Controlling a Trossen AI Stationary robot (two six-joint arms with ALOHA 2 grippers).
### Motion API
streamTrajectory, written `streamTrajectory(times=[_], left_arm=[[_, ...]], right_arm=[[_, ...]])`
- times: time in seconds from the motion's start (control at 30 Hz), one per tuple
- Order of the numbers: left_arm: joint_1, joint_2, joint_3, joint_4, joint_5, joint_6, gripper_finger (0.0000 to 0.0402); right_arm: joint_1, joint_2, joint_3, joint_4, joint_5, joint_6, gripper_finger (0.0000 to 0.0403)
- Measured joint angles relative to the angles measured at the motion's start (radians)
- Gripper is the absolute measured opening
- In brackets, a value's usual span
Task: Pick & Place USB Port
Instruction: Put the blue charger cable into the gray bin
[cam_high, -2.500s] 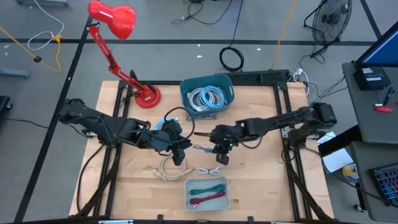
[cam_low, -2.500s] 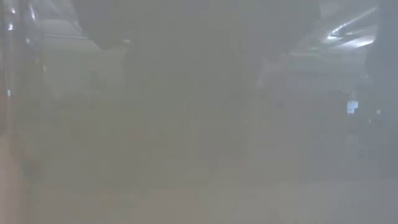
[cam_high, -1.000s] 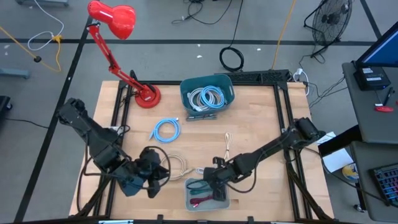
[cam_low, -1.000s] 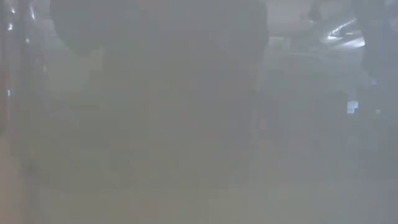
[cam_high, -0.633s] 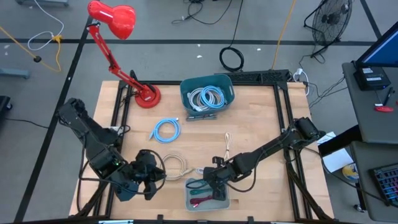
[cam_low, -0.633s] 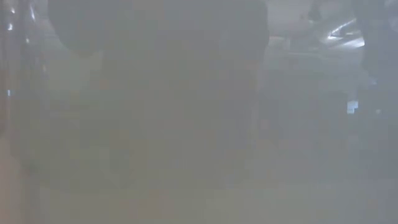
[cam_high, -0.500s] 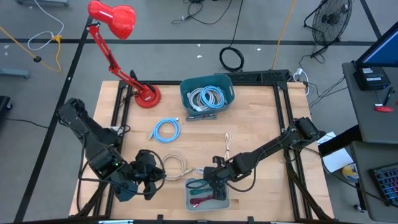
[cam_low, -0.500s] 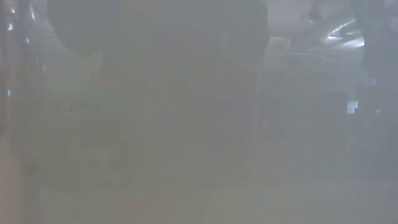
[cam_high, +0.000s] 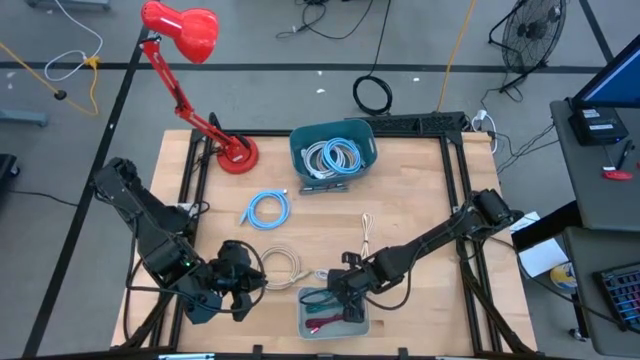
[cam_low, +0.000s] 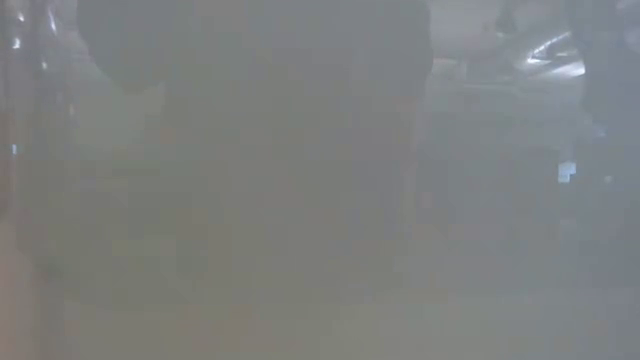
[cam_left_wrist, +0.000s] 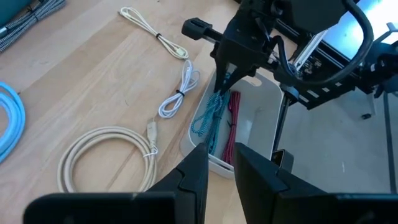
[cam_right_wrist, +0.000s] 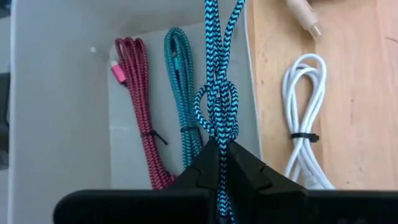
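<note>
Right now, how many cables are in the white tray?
3: a red cable and a teal cable lying inside the tray, and a blue cable hanging into it, held in the right gripper.

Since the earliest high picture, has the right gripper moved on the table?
Yes. The right gripper, shut on the blue braided cable, went from mid-table near the blue bin to the white tray at the near edge.
</note>
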Motion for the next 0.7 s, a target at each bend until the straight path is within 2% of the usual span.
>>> streamTrajectory(times=[0.43, 0.7], left_arm=[[0.0, 0.0, 0.0, 0.001, -0.001, -0.006, 0.0076], [0.0, -0.001, 0.0, 0.004, 0.0, -0.01, 0.0076]], right_arm=[[0.023, 0.064, -0.001, 0.032, -0.04, 0.02, 0.0008], [0.021, 0.074, -0.001, 0.067, -0.024, 0.011, 0.0008]])
